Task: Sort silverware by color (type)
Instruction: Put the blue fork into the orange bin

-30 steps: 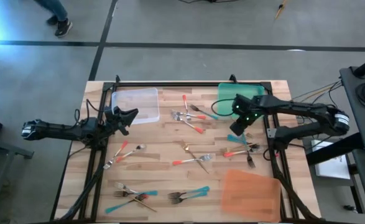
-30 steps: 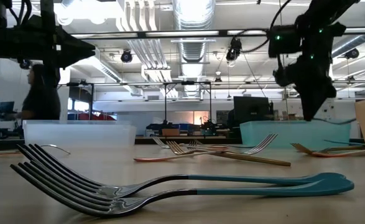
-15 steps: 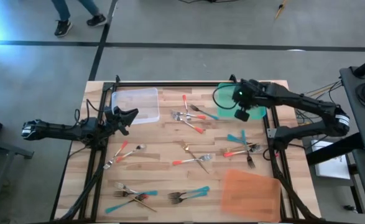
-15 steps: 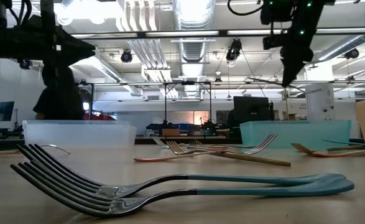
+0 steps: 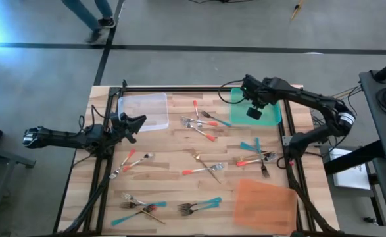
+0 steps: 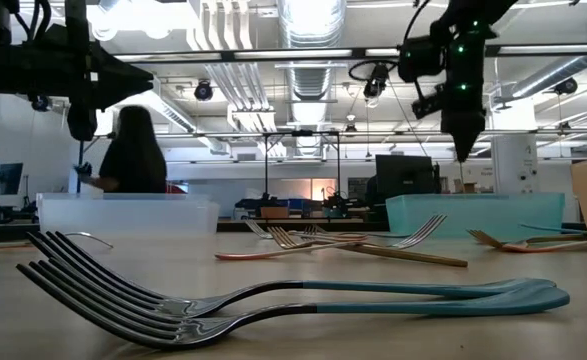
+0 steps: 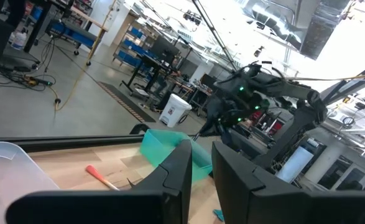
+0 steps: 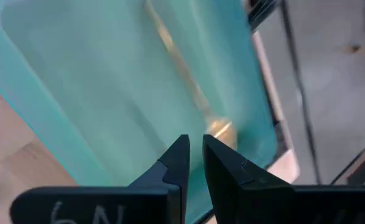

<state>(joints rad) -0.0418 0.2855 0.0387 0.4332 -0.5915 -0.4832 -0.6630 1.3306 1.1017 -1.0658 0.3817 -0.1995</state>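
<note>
I saw a gold spoon [image 8: 191, 93] lying in the green tray [image 8: 95, 81], just under my right claw [image 8: 194, 152], whose fingers stood a narrow slit apart, holding nothing. The spoon looked thin and all gold. Other silverware [image 5: 202, 170] lay scattered on the table [image 5: 173, 151]. My left claw [image 5: 132, 123] waited near the clear tray [image 5: 143, 110], fingers slightly parted, empty.

Scattered flat across the tabletop [image 5: 173, 155]: forks and spoons [image 5: 202, 170] with red, teal or gold handles, lying in loose crossed clusters. Two teal-handled forks [image 6: 273, 300] side by side at the near edge, tines left. One gold piece [image 8: 191, 93] lying diagonally inside the green tray [image 8: 76, 74].
</note>
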